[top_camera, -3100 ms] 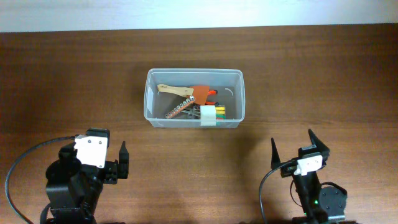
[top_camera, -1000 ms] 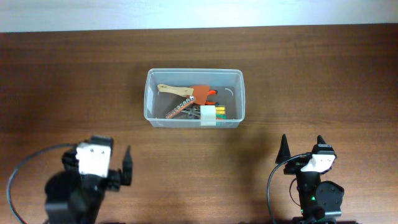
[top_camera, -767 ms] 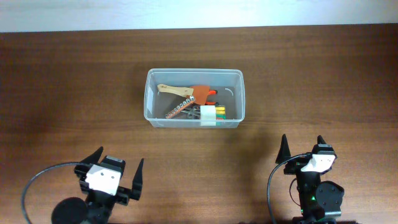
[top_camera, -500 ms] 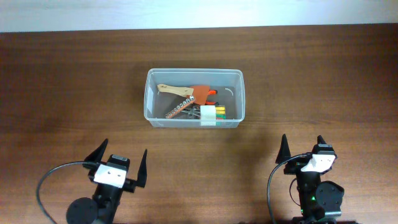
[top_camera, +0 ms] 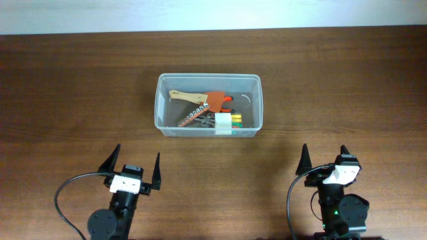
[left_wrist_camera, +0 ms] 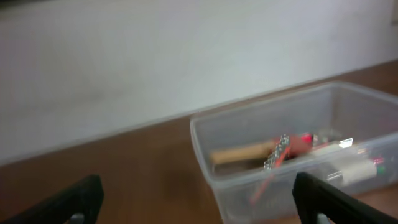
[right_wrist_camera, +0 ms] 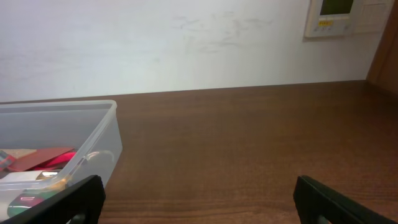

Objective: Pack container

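Left gripper point(top_camera: 138, 152) and right gripper point(top_camera: 323, 149) spread empty, container point(top_camera: 208, 75) of tools point(top_camera: 205, 109) beyond

Dark brown wood-grain surface point(top_camera: 80, 80), evenly lit, soft sheen. Pale strip point(top_camera: 213, 13) along its far edge in overhead view. Plain white wall point(right_wrist_camera: 186, 43) behind, faintly scuffed. Small white wall panel point(right_wrist_camera: 339, 17) with greenish display, upper right. Brown wooden upright point(right_wrist_camera: 388, 56) at right edge.

A plain indoor test room, office-like: a dark wood table point(top_camera: 67, 80) meets a bare white wall point(right_wrist_camera: 155, 43), with a small control panel point(right_wrist_camera: 339, 15) mounted at 1 o'clock beside wooden trim point(right_wrist_camera: 387, 59).
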